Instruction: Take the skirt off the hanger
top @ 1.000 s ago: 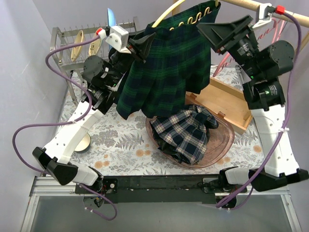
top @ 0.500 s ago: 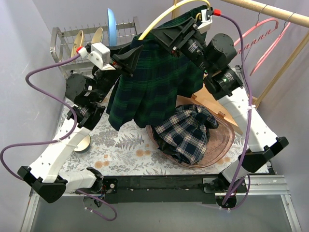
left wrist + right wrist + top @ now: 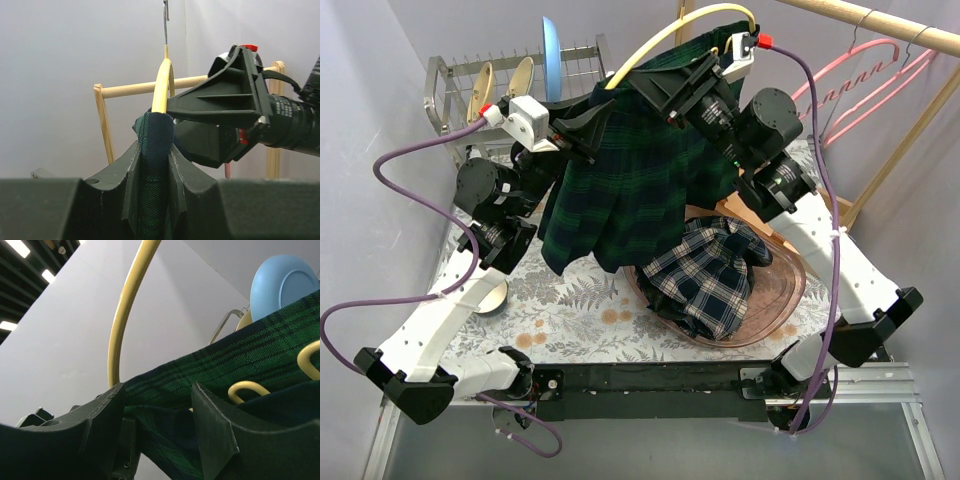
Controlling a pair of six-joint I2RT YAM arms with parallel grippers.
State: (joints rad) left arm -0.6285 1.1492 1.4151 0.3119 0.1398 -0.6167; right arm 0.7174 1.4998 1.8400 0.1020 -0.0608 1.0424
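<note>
Green skirt (image 3: 630, 190) not off the hanger (image 3: 650, 55) yet

Top view: it drapes from the yellow bar. Left wrist: my left pincer (image 3: 152, 150) is clamped on the waistband fold. Right wrist: my right pincer (image 3: 157, 400) gapes apart around the band; sliding it free is what's left.

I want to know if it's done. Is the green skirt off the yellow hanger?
No, the green skirt hangs over the yellow hanger, pinched in the left gripper.
</note>
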